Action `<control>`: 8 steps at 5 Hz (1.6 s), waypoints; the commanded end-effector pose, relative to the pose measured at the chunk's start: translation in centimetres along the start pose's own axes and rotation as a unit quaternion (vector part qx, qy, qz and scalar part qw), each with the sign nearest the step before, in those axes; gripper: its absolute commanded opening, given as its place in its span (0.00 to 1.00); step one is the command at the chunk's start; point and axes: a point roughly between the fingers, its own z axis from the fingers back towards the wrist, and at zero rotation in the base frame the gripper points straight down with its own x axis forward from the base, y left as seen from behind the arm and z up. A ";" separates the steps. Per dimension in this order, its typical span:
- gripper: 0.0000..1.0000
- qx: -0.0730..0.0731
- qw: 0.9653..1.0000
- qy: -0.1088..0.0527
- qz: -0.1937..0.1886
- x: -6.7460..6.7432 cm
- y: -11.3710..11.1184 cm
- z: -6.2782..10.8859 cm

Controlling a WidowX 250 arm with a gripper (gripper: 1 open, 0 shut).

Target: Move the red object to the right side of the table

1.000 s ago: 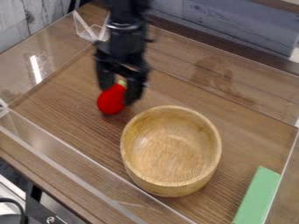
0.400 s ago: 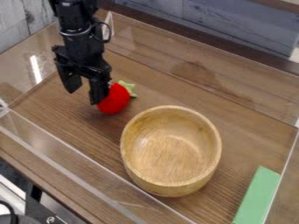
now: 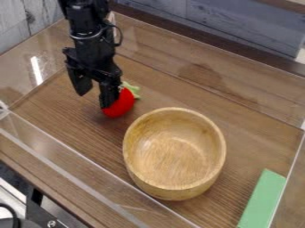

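The red object (image 3: 119, 104), a small strawberry-shaped toy with green leaves at its top, lies on the brown wood-grain table (image 3: 226, 80) left of centre. My black gripper (image 3: 93, 96) points straight down just left of it, low over the tabletop. Its jaws stand open with nothing between them. The right finger (image 3: 109, 95) is against or just in front of the toy's left side and hides part of it; I cannot tell whether they touch.
A round light wooden bowl (image 3: 176, 114) stands right of and in front of the toy, close to it. A flat green block (image 3: 265, 203) lies at the front right corner. Clear acrylic walls (image 3: 48, 134) border the table.
The gripper has moved left from directly over the red toy to its left side and sits slightly lower. The toy has stayed in place; its green leaves now show.
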 end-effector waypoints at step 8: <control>1.00 -0.025 0.999 0.013 0.044 4.9 0.3 -2.5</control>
